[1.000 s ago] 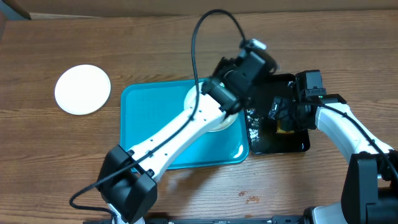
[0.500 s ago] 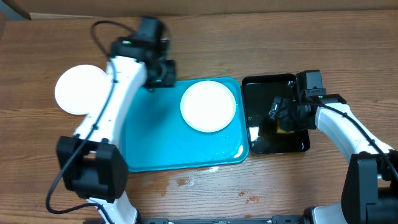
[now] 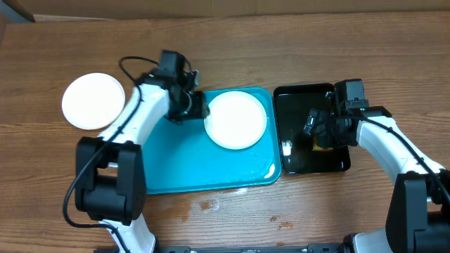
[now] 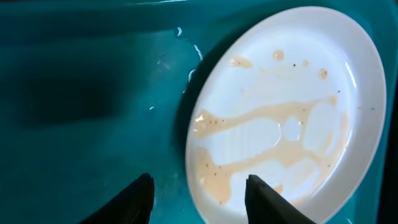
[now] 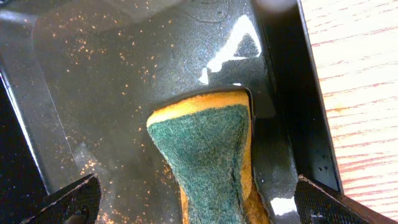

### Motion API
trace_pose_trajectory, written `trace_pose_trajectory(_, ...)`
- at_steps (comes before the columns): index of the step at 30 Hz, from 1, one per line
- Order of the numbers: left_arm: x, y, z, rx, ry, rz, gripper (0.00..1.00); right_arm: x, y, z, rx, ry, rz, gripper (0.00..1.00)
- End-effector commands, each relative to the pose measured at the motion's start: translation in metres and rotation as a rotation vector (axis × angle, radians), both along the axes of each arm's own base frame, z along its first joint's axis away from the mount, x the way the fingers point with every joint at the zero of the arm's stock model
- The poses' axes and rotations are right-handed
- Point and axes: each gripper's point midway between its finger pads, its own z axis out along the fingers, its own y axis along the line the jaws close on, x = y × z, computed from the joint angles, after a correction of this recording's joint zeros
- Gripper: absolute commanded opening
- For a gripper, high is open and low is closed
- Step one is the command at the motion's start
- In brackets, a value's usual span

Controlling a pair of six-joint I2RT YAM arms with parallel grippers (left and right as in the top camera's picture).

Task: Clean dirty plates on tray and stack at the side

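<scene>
The brown-smeared round white plate [image 4: 286,124] sits right of centre in the turquoise rectangular plastic tray [image 3: 176,165]. The left gripper [image 4: 199,196], jaws apart, should straddle its rim squarely before closing. The right gripper [image 5: 199,202] gapes, empty.

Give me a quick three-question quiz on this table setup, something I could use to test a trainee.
1. True or false: the plate in the blue tray is clean.
2. Where is the sponge? A) in the blue tray B) in the black tray C) on the plate
3. Which arm's gripper hovers at that plate's rim?

Key:
1. False. It carries brown smears.
2. B.
3. The left gripper, with its fingers apart on either side of the rim.
</scene>
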Motion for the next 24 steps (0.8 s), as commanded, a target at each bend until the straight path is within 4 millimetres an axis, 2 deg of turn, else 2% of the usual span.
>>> trace_pose_trajectory(1, -0.004, -0.008, -0.013, 0.052, -0.015, 0.006, 0.48, 0.008, -0.003, 0.006, -0.007, -0.022, -0.009, 1.0)
trace_pose_trajectory(9, 0.0, -0.021, -0.039, 0.202, -0.069, -0.015, 0.5, 0.008, -0.003, 0.006, -0.007, -0.022, -0.009, 1.0)
trace_pose_trajectory(15, -0.002, -0.016, -0.056, 0.256, -0.051, -0.008, 0.45, 0.008, -0.003, 0.006, -0.007, -0.022, -0.009, 1.0)
trace_pose_trajectory(20, 0.004, -0.021, -0.044, 0.231, -0.073, -0.01, 0.47, 0.008, -0.003, 0.006, -0.007, -0.022, -0.009, 1.0)
trace_pose_trajectory(24, 0.014, -0.026, -0.017, 0.209, -0.117, -0.006, 0.47, 0.008, -0.003, 0.006, -0.007, -0.022, -0.009, 1.0)
